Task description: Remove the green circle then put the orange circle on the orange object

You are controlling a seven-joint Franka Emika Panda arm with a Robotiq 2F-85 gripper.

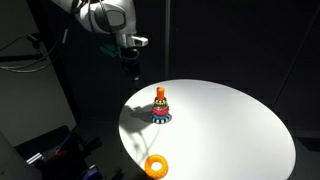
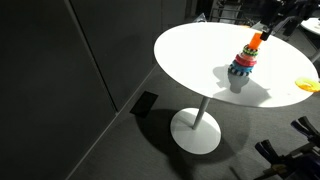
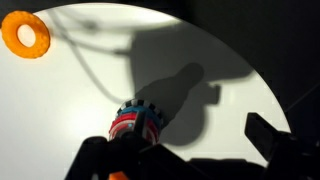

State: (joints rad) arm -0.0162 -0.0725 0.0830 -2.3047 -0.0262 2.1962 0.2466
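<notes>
A small multicoloured stacking tower with a blue-and-white base stands near the middle of the round white table, also in an exterior view as the tower. Its orange object forms the top. The green circle looks like a thin yellowish band just beneath, too small to be sure. The orange circle lies loose near the table's edge and shows in the wrist view as the orange circle. My gripper hangs open in the air, off to one side above the tower. In the wrist view the gripper holds nothing, with the tower by one finger.
The table stands on a white pedestal foot over a dark floor. Dark walls and black equipment surround it. Strong shadows of the arm fall across the tabletop.
</notes>
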